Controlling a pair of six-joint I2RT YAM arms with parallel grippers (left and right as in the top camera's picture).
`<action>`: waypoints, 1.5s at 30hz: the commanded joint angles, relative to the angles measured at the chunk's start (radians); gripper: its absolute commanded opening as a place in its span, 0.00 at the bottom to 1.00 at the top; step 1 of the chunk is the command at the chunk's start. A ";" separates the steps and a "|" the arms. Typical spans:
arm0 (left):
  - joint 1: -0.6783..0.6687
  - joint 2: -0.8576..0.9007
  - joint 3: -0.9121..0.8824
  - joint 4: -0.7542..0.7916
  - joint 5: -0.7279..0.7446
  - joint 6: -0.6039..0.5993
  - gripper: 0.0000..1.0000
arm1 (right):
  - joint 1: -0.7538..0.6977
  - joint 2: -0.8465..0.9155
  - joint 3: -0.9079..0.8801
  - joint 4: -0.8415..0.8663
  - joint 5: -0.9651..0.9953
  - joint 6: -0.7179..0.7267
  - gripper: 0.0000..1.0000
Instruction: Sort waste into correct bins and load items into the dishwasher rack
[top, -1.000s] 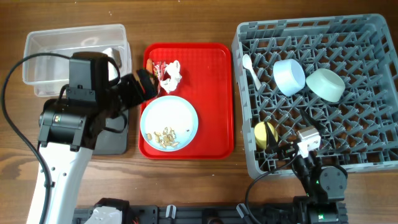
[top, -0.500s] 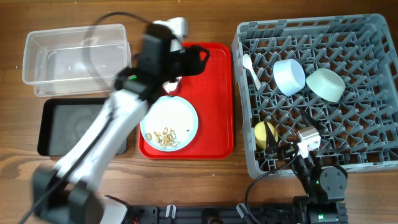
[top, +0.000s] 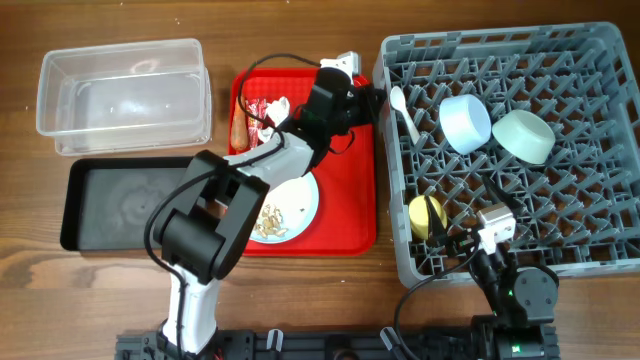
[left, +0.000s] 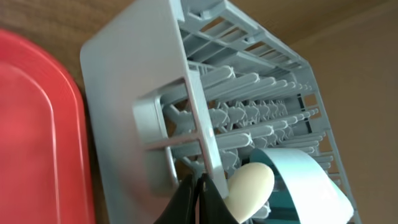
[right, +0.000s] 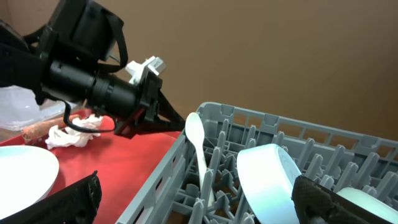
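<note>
My left gripper (top: 377, 97) is shut on nothing, its tips against the left wall of the grey dishwasher rack (top: 600, 60) beside the white spoon (top: 403, 110). In the left wrist view the closed fingers (left: 199, 190) point at the rack wall (left: 134, 93), with the spoon bowl (left: 252, 183) just right of them. The rack also holds a light blue bowl (top: 465, 122), a mint-green bowl (top: 523, 135) and a yellow cup (top: 427, 217). The pale blue plate (top: 300, 195) with food scraps (top: 268, 222) lies on the red tray, partly under my left arm. My right gripper (right: 199, 208) hangs open over the rack, beside the yellow cup.
A crumpled tissue (top: 273, 113), a red-and-white wrapper (top: 250, 106) and an orange-brown piece (top: 238, 125) lie at the back left of the red tray (top: 350, 220). The clear tub (top: 125, 92) and the black tray (top: 120, 205) stand to the left.
My left arm has swung from over the black tray, across the red tray, to the rack's left edge, and its gripper has closed. The right arm has not moved.
</note>
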 joint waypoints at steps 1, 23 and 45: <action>-0.047 -0.003 0.005 0.060 0.014 -0.049 0.04 | -0.005 -0.009 -0.003 0.005 -0.020 -0.009 1.00; -0.051 -0.019 0.052 -0.050 0.055 0.091 0.05 | -0.005 -0.009 -0.003 0.005 -0.020 -0.009 1.00; -0.079 0.039 0.138 -0.038 -0.128 0.064 0.08 | -0.005 -0.009 -0.003 0.005 -0.020 -0.009 1.00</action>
